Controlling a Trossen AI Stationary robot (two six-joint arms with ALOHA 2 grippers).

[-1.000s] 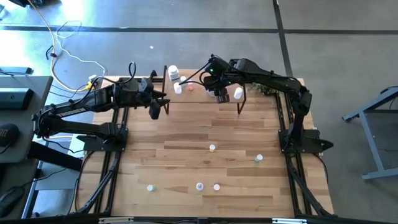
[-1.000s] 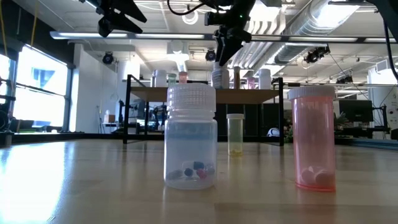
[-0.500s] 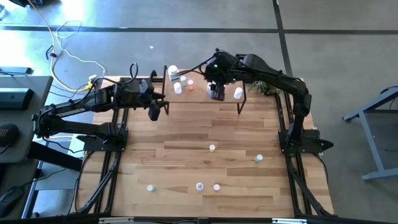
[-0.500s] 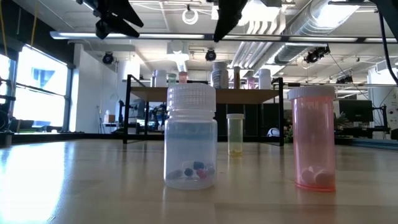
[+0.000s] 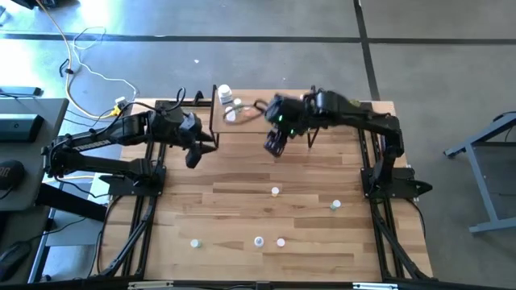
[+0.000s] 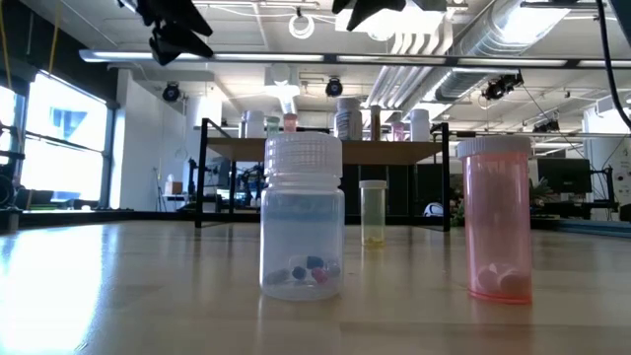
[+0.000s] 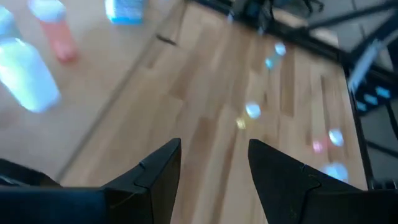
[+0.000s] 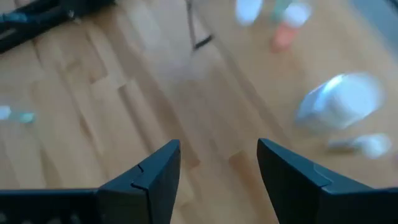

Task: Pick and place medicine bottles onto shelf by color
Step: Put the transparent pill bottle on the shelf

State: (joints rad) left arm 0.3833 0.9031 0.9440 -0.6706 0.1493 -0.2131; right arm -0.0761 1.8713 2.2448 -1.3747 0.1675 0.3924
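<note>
The shelf [image 5: 262, 109] stands at the table's far edge on thin black legs and bears several medicine bottles, among them a white one [image 5: 226, 94] and a large white one [image 8: 339, 102]. More small bottles stand on the tabletop: one mid-table [image 5: 275, 192], one to the right [image 5: 335, 205], three near the front edge [image 5: 259, 241]. The low view shows a clear white-capped bottle [image 6: 303, 217], a yellow one [image 6: 373, 212] and a pink one [image 6: 498, 222]. My left gripper [image 5: 193, 153] hovers open, left of the shelf. My right gripper [image 5: 274, 143] hovers open just in front of the shelf. Both hold nothing.
A small green plant [image 5: 347, 115] sits at the far right corner beside the shelf. Bare wood planks [image 5: 242, 177] lie between the shelf and the loose bottles. Black frame rails [image 5: 145, 217] run along the table's left and right edges.
My right gripper has risen from over the shelf and swung toward the table's near edge and a little left, rolling about its own axis, fingers still open. The bottles on the shelf have stayed where they were. My left gripper has turned and tipped down a little in place.
</note>
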